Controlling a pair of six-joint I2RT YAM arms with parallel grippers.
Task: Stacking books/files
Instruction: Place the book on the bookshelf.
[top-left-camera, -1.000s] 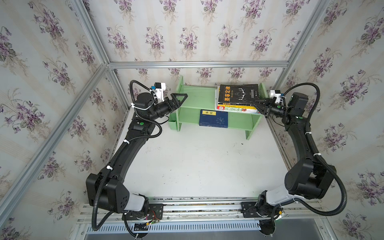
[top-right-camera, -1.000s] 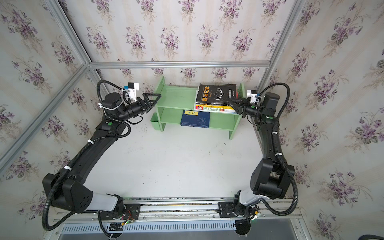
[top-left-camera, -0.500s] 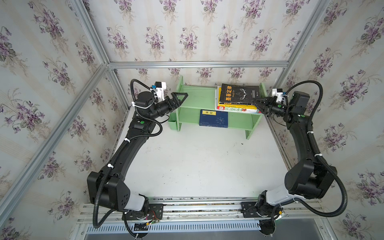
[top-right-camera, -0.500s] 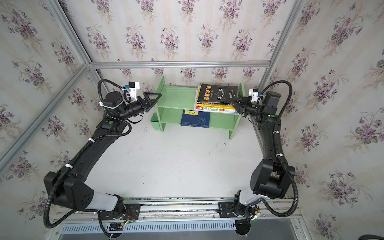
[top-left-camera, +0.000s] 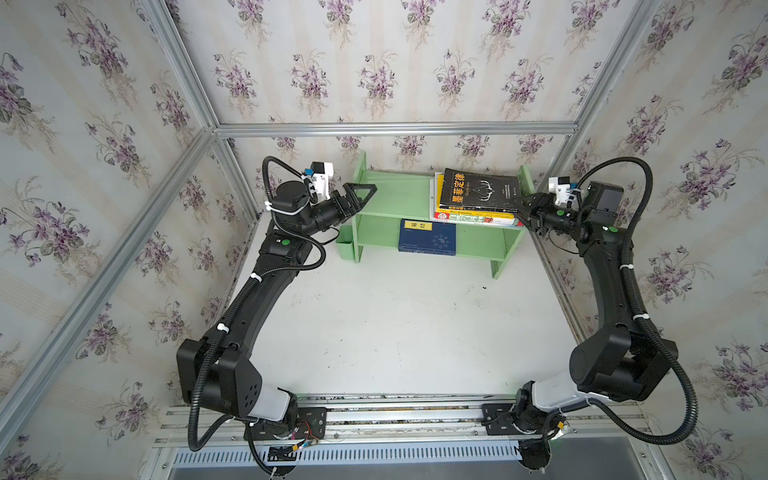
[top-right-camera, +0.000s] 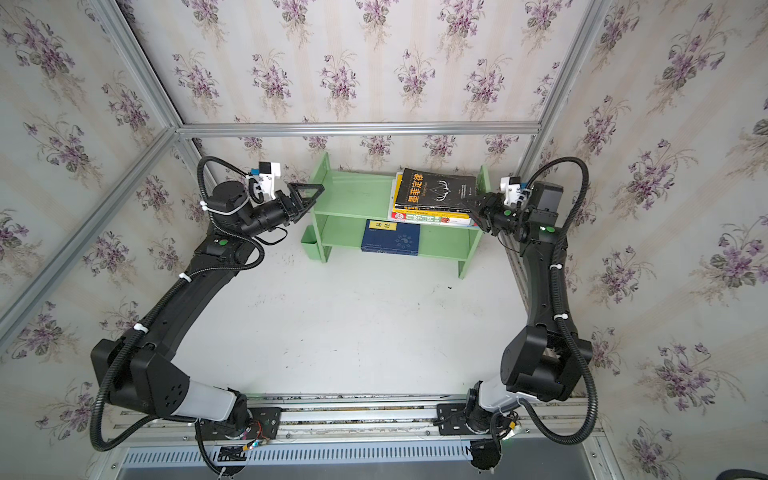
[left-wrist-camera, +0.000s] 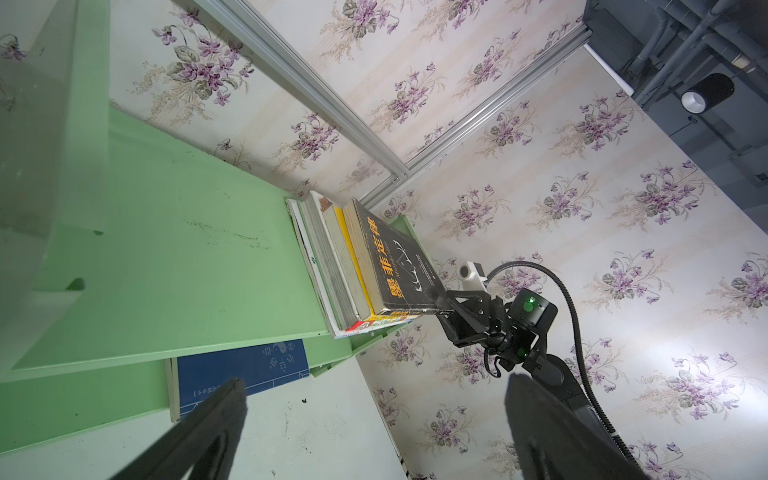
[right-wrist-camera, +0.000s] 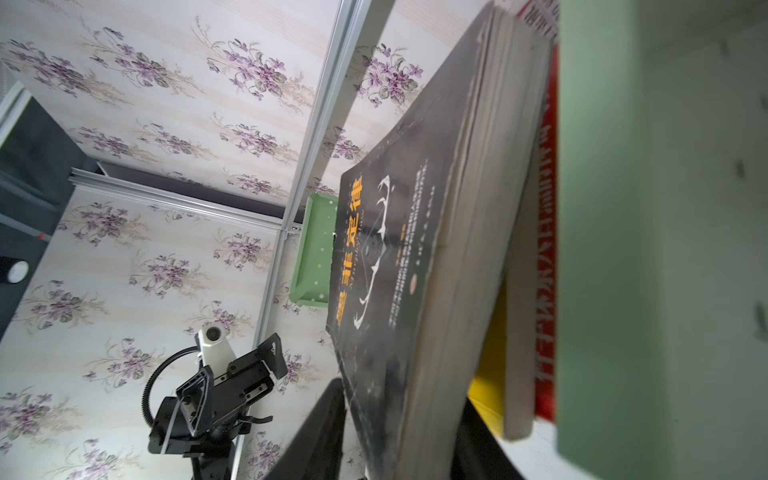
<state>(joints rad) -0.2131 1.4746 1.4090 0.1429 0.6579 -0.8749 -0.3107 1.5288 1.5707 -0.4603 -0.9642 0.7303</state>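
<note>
Now the black paperback with orange title and antlers (top-left-camera: 478, 193) lies, barely shifted, atop the book stack (top-left-camera: 473, 217) on the green two-tier shelf (top-left-camera: 395, 195). The right end effector (top-left-camera: 521, 210) straddles its corner; we cannot tell if it grips. The left end effector (top-left-camera: 368, 192) gapes idle. Placement looks done.

The right gripper (top-left-camera: 523, 212) holds its jaws wider around the corner of the black book (top-left-camera: 478, 189) than a second ago. The book lies slightly nearer the right end of the shelf (top-left-camera: 395, 195).

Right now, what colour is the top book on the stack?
Top book: black, orange title, pale antlers; clearest in a top view.
</note>
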